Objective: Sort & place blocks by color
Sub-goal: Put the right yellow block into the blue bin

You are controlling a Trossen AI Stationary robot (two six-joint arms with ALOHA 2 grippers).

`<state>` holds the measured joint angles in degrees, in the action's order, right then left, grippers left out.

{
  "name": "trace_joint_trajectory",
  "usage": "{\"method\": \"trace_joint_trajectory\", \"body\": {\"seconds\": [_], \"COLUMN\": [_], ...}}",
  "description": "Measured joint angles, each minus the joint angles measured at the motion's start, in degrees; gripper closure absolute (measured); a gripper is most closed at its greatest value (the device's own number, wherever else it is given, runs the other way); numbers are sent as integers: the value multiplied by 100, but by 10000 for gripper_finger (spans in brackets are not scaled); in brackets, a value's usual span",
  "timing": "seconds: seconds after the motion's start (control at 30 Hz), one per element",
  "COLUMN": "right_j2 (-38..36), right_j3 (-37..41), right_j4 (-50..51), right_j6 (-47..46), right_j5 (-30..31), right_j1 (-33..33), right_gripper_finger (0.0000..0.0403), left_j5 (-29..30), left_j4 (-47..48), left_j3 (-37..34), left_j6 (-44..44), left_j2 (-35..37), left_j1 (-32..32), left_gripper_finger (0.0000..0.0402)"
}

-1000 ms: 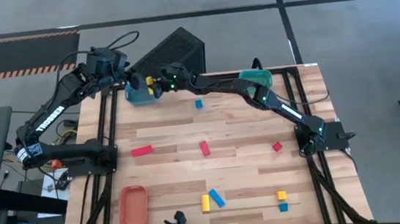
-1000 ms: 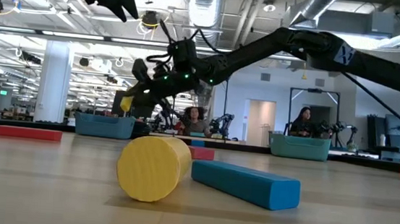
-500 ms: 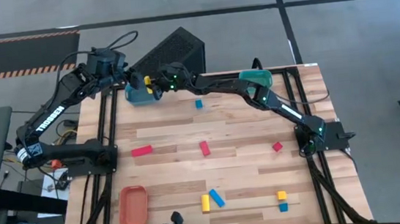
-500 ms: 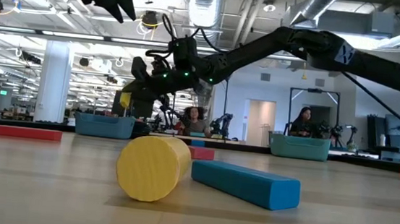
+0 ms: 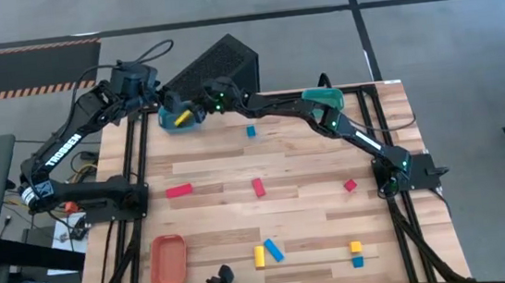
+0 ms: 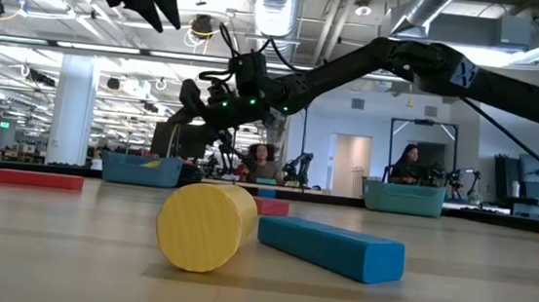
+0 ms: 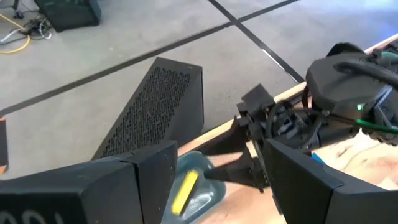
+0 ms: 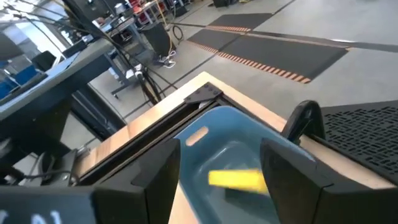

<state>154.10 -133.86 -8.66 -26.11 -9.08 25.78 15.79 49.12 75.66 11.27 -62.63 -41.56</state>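
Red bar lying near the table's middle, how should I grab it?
Take the red bar straight from above, fingers closing across its narrow width at mid-length. It lies flat, nearly end-on to the front edge, with bare table on both long sides, so nothing should block the fingers.

Both grippers crowd the far-left teal tray [image 5: 179, 120], the right gripper [image 5: 201, 105] just beside it, blocking approach there. The table [image 5: 292, 170] middle lies open between scattered blocks [image 5: 258, 187].
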Motion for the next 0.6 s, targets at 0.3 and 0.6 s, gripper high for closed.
{"method": "trace_joint_trajectory", "body": {"seconds": [0.3,0.6], "right_j2": [-625,-2588], "right_j3": [9,237], "right_j4": [867,3869], "right_j6": [-133,2349], "right_j5": [-457,184], "right_j1": [22,50], "right_gripper_finger": [164,194], "left_j5": [9,129], "left_j4": [-56,-1056], "left_j3": [0,-323], "left_j6": [2,-328], "left_j2": [0,-7], "left_j1": [136,334], "left_gripper_finger": [172,172]}}
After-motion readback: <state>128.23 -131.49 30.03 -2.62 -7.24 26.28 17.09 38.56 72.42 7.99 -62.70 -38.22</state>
